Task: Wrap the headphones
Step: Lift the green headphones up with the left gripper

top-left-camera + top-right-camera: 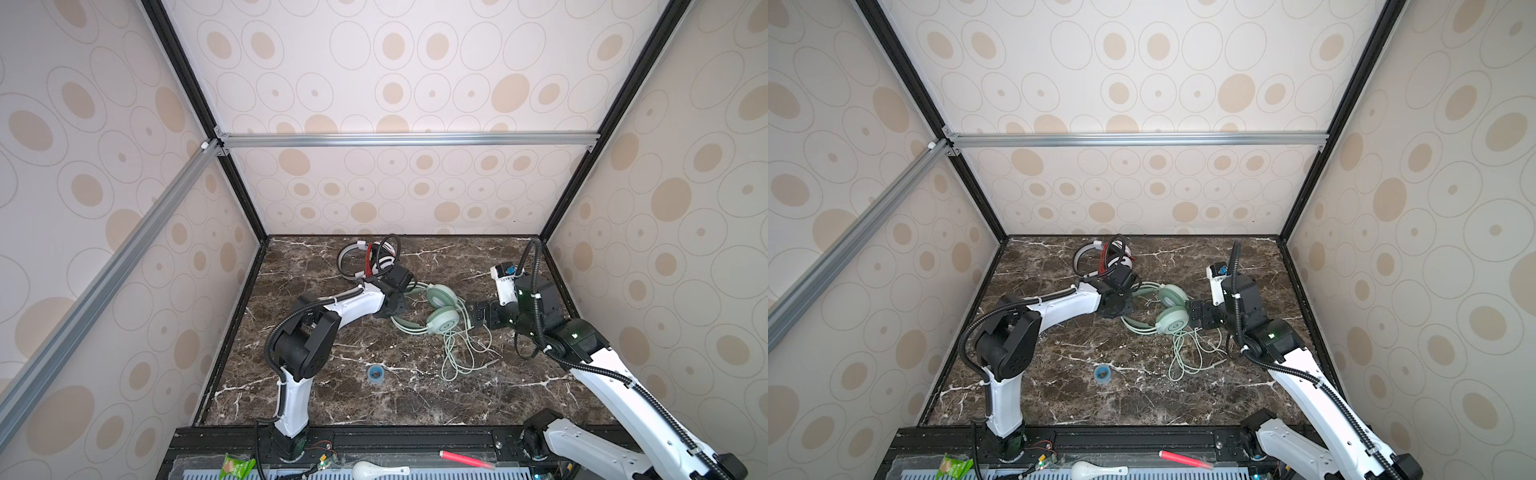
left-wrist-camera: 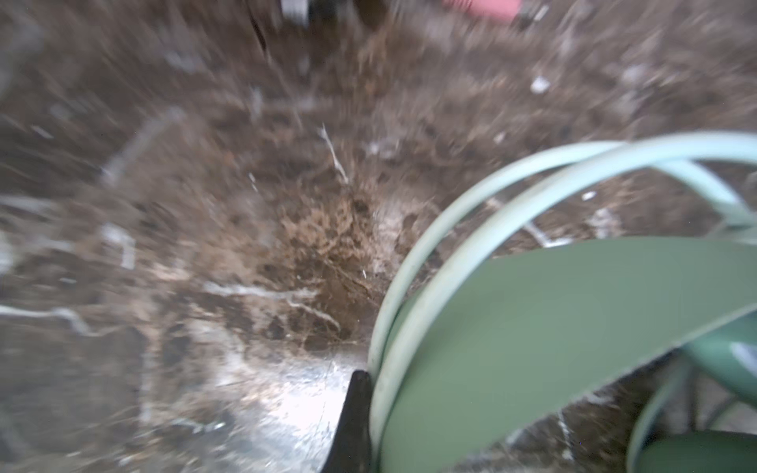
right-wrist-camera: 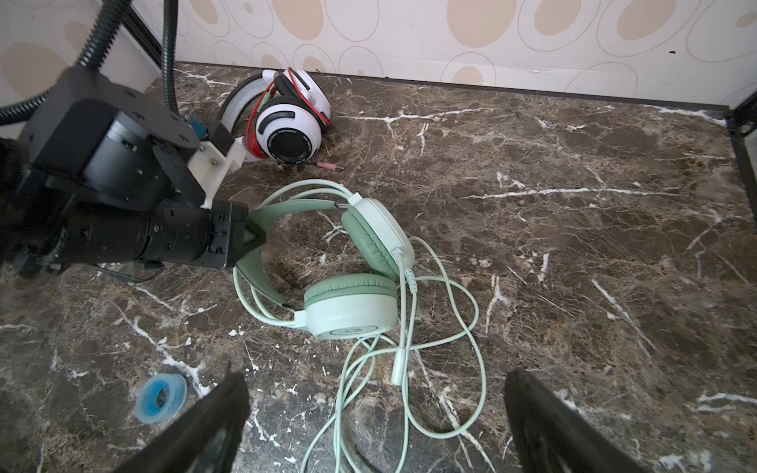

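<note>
The mint headphones [image 1: 442, 307] [image 1: 1169, 307] [image 3: 352, 286] lie near the middle of the bench [image 1: 415, 399], both cups on their edges. Their mint cord [image 3: 442, 327] [image 1: 465, 353] spills in loose loops toward 5 o'clock. The left pincer [image 3: 256, 237] is closed on the headband at the 9 o'clock end. In both top views the arm's own wrist covers that grip. The left wrist view is smeared with blur and shows the green band [image 2: 532, 327], two pale wires and the edge of one dark finger [image 2: 356, 409]. The right pincer [image 3: 375, 379] [image 1: 471, 316] is spread wide and holds nothing, just at 3 o'clock of the cups. Its fingers are cut off by the edge of the right wrist view. The white headphones [image 1: 370, 259] [image 1: 1108, 259] [image 3: 286, 123] sit at 11 o'clock against the back wall, with a red cord [image 3: 256, 135] wound around them. In both top views the left arm partly hides them. A blue ring [image 1: 375, 373] [image 3: 160, 397] lies at 7 o'clock of the mint pair; what it is cannot be told.
</note>
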